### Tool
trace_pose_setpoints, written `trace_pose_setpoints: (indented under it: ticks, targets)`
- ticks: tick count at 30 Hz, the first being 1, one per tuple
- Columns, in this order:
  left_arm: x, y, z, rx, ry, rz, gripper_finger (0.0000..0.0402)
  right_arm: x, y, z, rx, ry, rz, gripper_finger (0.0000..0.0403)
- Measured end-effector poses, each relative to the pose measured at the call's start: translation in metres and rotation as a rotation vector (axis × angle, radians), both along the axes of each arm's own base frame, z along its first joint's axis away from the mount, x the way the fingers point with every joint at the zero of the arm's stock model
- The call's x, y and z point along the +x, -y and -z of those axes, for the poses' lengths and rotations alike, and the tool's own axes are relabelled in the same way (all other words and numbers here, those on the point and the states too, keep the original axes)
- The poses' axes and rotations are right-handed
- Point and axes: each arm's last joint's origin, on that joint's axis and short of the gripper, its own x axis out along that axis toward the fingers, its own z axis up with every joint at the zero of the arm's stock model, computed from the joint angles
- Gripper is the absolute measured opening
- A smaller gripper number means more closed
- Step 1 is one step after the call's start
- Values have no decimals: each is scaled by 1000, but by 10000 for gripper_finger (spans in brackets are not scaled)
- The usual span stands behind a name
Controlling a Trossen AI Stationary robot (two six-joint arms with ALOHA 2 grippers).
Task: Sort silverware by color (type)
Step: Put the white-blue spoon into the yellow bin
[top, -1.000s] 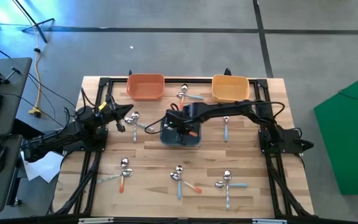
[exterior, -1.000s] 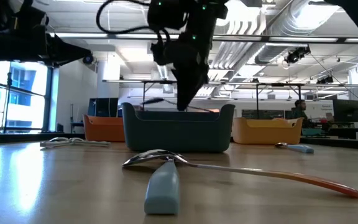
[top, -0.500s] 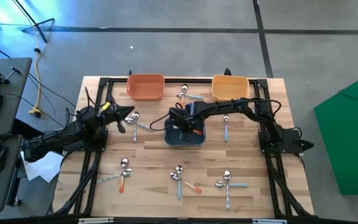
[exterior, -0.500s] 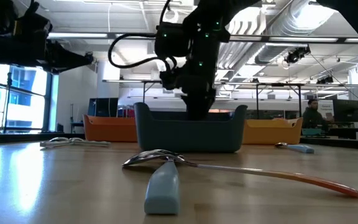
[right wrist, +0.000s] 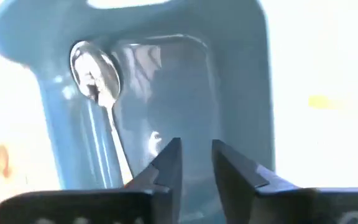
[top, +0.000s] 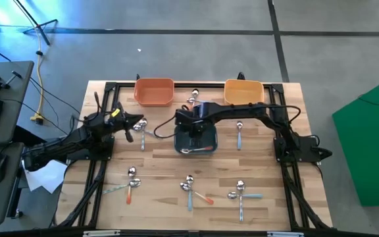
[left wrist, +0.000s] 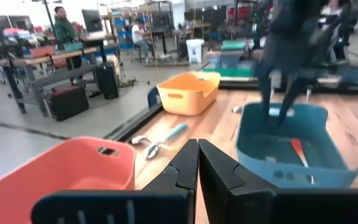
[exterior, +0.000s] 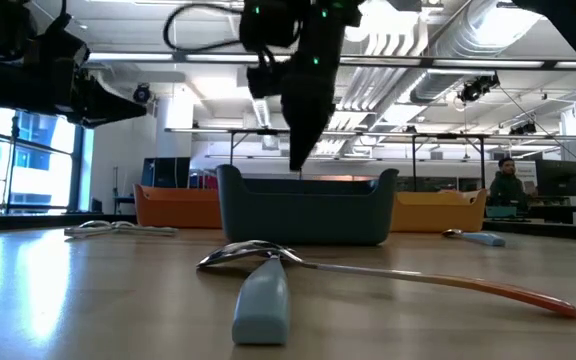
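The silverware lies all over the desk point(top: 156, 164), and one spoon with an orange handle point(top: 196, 149) sits inside the dark blue bin point(top: 197, 139) in the middle. The right gripper point(right wrist: 194, 163) hangs just above that bin, its fingers a little apart and holding nothing. The left gripper point(left wrist: 197, 168) waits over the left side, pinched shut and empty.

I think the right gripper could bump the bin's wall as it goes and push the bin.

More spoons lie near the front edge point(top: 188, 185). An orange bin point(top: 154, 91) and a yellow bin point(top: 243, 92) stand at the far edge. The desk is light wood. Behind it is a big workshop with people far off.
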Motion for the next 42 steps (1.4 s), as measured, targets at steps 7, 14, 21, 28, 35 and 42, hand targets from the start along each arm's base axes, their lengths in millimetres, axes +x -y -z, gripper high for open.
trace_pose_setpoints:
  ticks: [7,14,21,28,35,42]
  targets:
    - [7,-1,-4,-76,-70,52,0,-24,-3,-13,-47,64,-76,5]
    - [19,-4,-11,-130,-186,129,0,-95,-10,-32,-30,282,-61,1]
    - [48,-16,-27,-252,-331,117,0,-150,-8,-36,-108,608,-127,0]
    - [89,-34,-56,-326,-608,117,0,-184,-1,-45,-245,814,-188,0]
    - [114,-36,-73,-211,-960,317,0,-196,4,-56,-295,847,-190,0]
    - [127,-29,-48,-265,-1170,400,20,-193,3,-51,-258,834,-162,0]
